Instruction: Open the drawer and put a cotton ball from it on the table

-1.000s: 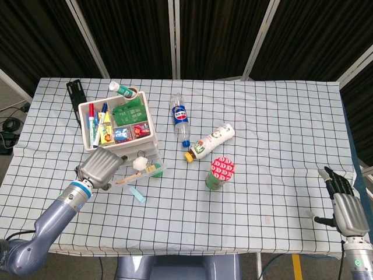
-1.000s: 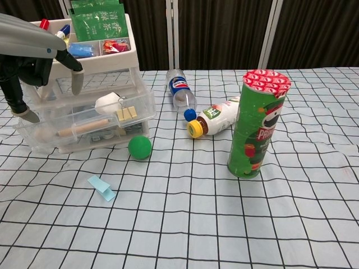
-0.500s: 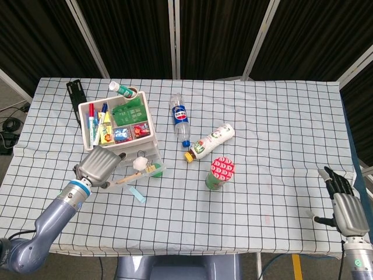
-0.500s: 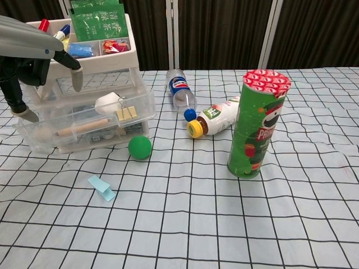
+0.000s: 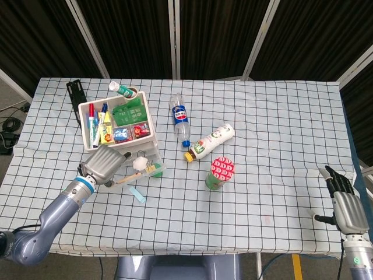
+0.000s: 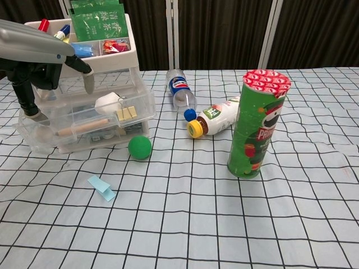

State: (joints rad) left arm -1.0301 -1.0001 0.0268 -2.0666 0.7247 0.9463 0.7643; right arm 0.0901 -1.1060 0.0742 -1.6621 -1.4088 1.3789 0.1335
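Since the earlier frames the left robot hand [image 6: 39, 67] is shifting slightly rightward over the open drawer [image 6: 90, 120], its fingers [image 6: 88, 83] now hanging further in above the drawer's contents. The robot hand is holding nothing, with its fingers spread apart and pointing down.

The drawer is the clear lower drawer of a white plastic organizer [image 5: 119, 125] and is sitting pulled out toward the camera. Inside it, a white cotton ball [image 6: 107, 103] is lying near the front, just beside some small tan pieces and a wooden stick. The cotton ball is sitting just to the right of the hanging fingers, apart from them. The organizer's top tray is holding markers, green packets and small coloured items.

On the checked cloth covering the bench [image 5: 280, 146], a green ball [image 6: 139, 147] is resting just in front of the drawer, and a light blue folded piece [image 6: 101, 188] is lying nearer the camera. A clear bottle with a blue label [image 5: 180, 119] and a white bottle with a yellow cap [image 5: 210, 141] are lying on their sides near the middle. A green tube can with a red lid [image 6: 257, 124] is standing upright beside them.

The right robot hand [image 5: 344, 204] is resting at the far right edge of the bench, well apart from everything, empty with fingers extended.
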